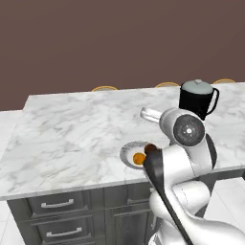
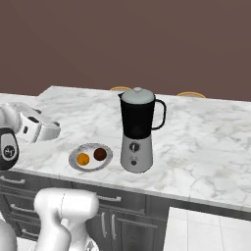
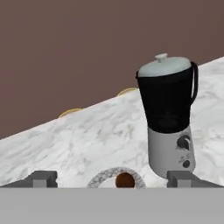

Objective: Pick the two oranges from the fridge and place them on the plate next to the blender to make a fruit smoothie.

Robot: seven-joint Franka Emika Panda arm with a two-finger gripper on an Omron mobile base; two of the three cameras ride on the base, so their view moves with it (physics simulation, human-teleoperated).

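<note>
Plate with bright orange

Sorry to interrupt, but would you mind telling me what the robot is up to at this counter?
It is loading fruit onto the plate beside the blender on the marble counter. One bright orange and a darker round fruit lie on the plate. The claw hovers above the counter, off to the side of the plate, with its fingers spread, holding nothing.
</note>
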